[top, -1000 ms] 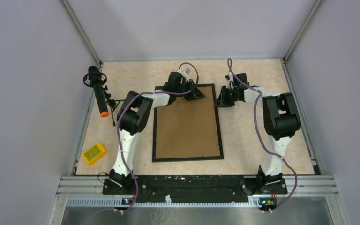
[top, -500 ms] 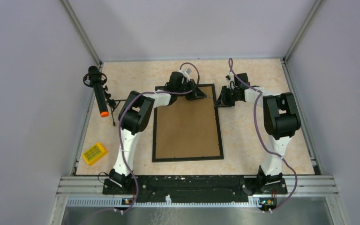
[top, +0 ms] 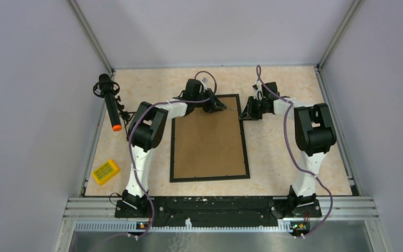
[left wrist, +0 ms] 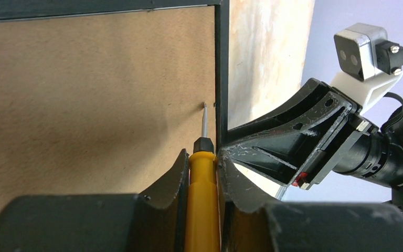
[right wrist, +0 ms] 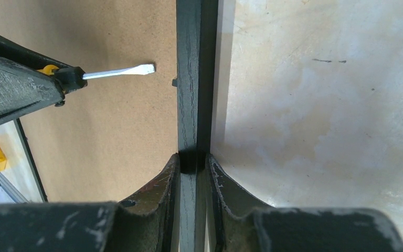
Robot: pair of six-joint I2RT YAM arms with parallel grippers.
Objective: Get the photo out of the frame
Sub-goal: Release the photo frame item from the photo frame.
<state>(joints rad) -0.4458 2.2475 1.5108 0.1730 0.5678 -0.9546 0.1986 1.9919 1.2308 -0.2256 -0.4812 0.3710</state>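
The frame (top: 210, 139) lies back-up on the table, showing its brown fibreboard back and thin black border. The photo is hidden under the backing. My left gripper (top: 216, 105) is at the frame's far right corner, shut on a yellow-handled screwdriver (left wrist: 203, 199). Its blade tip (left wrist: 205, 107) rests on the backing next to a small tab at the right border (left wrist: 221, 79). My right gripper (top: 243, 114) is shut on the frame's right border (right wrist: 191, 79), one finger on each side. The screwdriver blade (right wrist: 120, 71) also shows in the right wrist view, pointing at the tab (right wrist: 173, 82).
A black microphone with an orange tip (top: 111, 102) stands on a small stand at the left. A yellow brick (top: 106, 171) lies near the front left. Grey walls enclose the table on three sides.
My left wrist has turned and shifted slightly left at the frame's far edge, still holding the screwdriver. The right arm and the frame have barely moved.
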